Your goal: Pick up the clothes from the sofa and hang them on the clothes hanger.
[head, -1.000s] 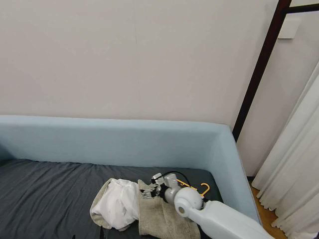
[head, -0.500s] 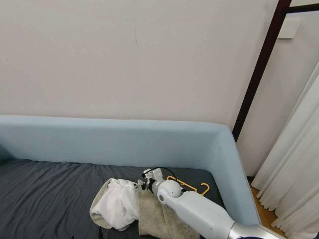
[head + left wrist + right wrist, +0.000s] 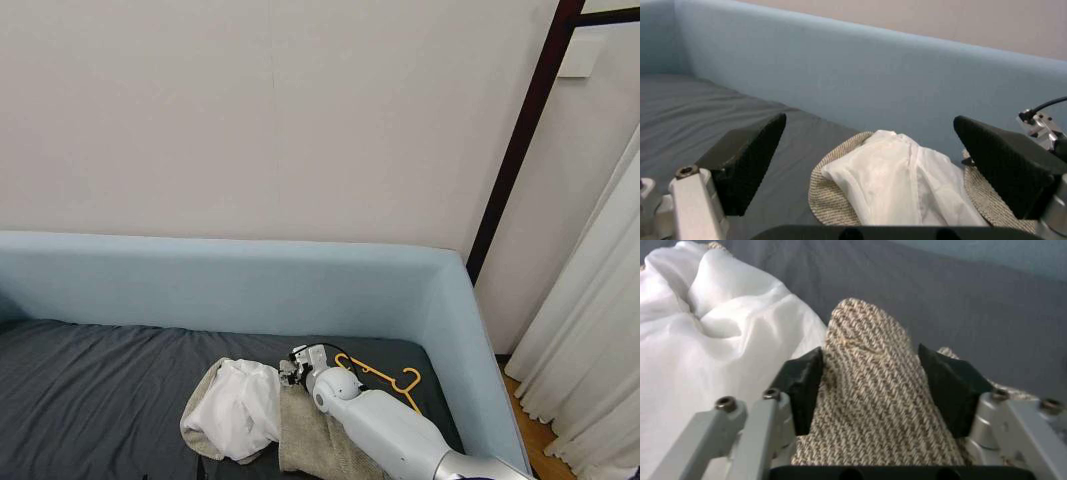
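The beige-brown woven cloth [image 3: 305,438] lies on the dark grey sofa seat [image 3: 100,380], against a crumpled white thin garment [image 3: 238,408], with an orange clothes hanger [image 3: 385,378] just beside it. Within the last second the right hand [image 3: 870,352] has slid from the hanger's side to the cloth's far edge. It is now narrowed on a raised fold, so a grip looks ready. The left hand [image 3: 868,120] hovers wide open nearby.

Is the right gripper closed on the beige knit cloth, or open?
Still open, but closing: the right gripper has a raised fold of the beige knit cloth between its pads. The left gripper hovers open.
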Motion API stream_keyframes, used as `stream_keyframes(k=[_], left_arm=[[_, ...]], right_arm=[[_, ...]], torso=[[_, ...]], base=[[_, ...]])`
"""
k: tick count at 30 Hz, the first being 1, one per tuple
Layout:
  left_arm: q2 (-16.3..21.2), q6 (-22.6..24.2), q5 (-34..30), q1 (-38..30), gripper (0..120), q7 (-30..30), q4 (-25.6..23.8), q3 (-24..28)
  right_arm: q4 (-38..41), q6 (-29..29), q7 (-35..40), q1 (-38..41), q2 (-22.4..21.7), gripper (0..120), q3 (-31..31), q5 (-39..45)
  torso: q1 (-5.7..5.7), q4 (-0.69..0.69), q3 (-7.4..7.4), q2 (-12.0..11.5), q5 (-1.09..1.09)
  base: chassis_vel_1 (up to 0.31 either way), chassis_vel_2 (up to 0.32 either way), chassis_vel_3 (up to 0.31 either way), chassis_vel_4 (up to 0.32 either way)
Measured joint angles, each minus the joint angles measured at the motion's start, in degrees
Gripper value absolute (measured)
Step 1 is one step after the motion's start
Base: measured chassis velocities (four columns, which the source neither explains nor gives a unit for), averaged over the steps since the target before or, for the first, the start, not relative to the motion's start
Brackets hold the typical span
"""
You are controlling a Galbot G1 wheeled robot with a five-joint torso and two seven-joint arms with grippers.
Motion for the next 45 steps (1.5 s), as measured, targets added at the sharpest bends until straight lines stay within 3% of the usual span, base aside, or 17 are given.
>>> stream_keyframes(k=[3, 5, 8, 9, 12, 15, 23, 28, 37, 45], left_arm=[[-0.5, 0.0, 0.0, 0.0, 99, -0.1, 0.1, 0.1], [-0.6, 0.0, 0.0, 0.0, 99, -0.2, 0.1, 0.1], [-0.7, 0.0, 0.0, 0.0, 99, -0.3, 0.1, 0.1], [-0.7, 0.0, 0.0, 0.0, 99, -0.3, 0.1, 0.1], [-0.4, 0.1, -0.2, -0.1, 99, -0.4, 0.2, 0.0], [-0.2, 0.1, -0.5, -0.3, 99, -0.5, 0.2, -0.1], [0.6, 0.6, -1.1, -0.6, 99, -0.6, 0.2, -0.2], [2.2, 1.4, -2.2, -1.1, 99, -0.9, -0.4, -0.7], [5.0, 3.8, -4.9, -2.1, 99, -1.1, -2.6, -0.8], [9.4, 6.8, -7.3, -3.3, 99, -2.0, -6.0, -1.9]], right_arm=[[0.2, -0.4, 0.0, -0.1, 0.1, 38, -0.1, 0.5], [0.3, -0.4, 0.0, -0.1, 0.1, 38, -0.1, 0.6], [0.7, -0.8, -0.1, -0.1, 0.1, 23, -0.5, 0.7], [0.7, -0.8, -0.1, -0.1, 0.1, 23, -0.5, 0.7], [2.6, -0.9, 0.3, -0.4, -0.9, 5, -1.2, 0.7], [3.8, -0.9, 0.6, -0.5, -1.8, 1, -1.5, 0.8], [11.3, 1.7, -1.1, -0.7, -6.2, 1, -1.1, 0.9], [25.2, 3.4, -1.8, 2.1, -13.0, 1, -0.5, 3.5], [42.0, 7.2, -6.1, 4.9, -22.6, 1, 1.3, 5.6], [48.2, 11.0, -9.7, 4.6, -29.1, 1, 4.7, 4.8]], torso=[[0.00, 0.01, 0.00, 0.0, 0.00], [0.00, 0.01, 0.00, 0.0, 0.00], [0.00, 0.01, 0.00, 0.0, 0.00], [0.00, 0.01, 0.00, 0.0, 0.00], [0.00, 0.01, 0.00, 0.0, 0.00], [0.00, 0.00, 0.00, 0.0, 0.00], [0.00, 0.00, 0.01, 0.0, 0.00], [0.00, 0.00, 0.00, 0.0, 0.01], [0.00, 0.01, 0.00, 0.0, 0.01], [0.00, -0.01, 0.00, 0.0, 0.01]], base=[[0.000, 0.000, 0.000, 0.000], [0.000, 0.000, 0.000, 0.000], [0.000, 0.000, 0.000, 0.000], [0.000, 0.000, 0.000, 0.000], [0.000, 0.000, 0.000, 0.000], [0.000, 0.000, 0.000, 0.000], [0.000, 0.000, 0.000, 0.000], [0.000, 0.000, 0.000, 0.000], [0.000, 0.000, 0.000, 0.000], [0.000, 0.000, 0.000, 0.000]])
